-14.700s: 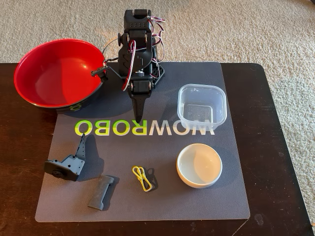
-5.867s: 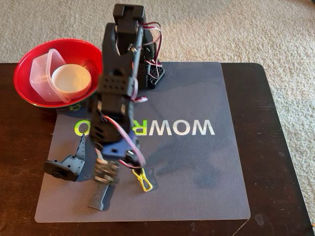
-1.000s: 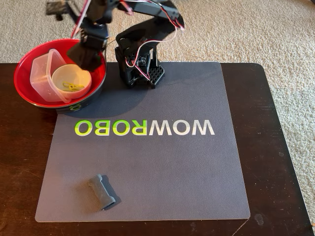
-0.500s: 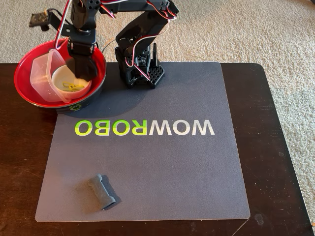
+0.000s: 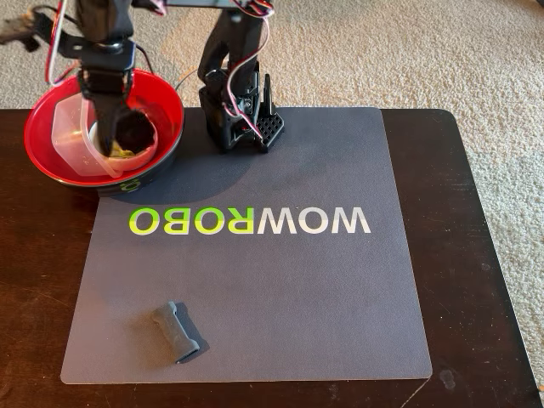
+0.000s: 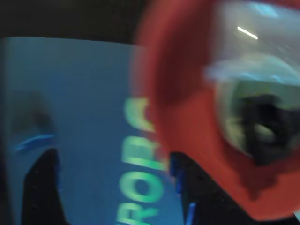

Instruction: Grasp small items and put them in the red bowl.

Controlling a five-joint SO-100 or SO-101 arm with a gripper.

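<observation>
The red bowl (image 5: 166,98) sits at the mat's far left corner in the fixed view; in the blurred wrist view it (image 6: 183,108) fills the right side. It holds a clear plastic container (image 5: 68,132), a black item (image 5: 136,132) and a small yellowish piece (image 5: 119,151). My gripper (image 5: 109,140) hangs over the bowl's middle. In the wrist view the gripper (image 6: 111,159) has its two black fingers (image 6: 42,187) wide apart with only mat between them, so it is open and empty. A small grey ribbed item (image 5: 176,330) lies on the mat's near left part, far from the gripper.
The grey mat (image 5: 323,289) with the WOWROBO lettering (image 5: 251,221) covers a dark wooden table (image 5: 476,255). The arm's black base (image 5: 242,123) stands at the mat's far edge, right of the bowl. Carpet lies beyond the table.
</observation>
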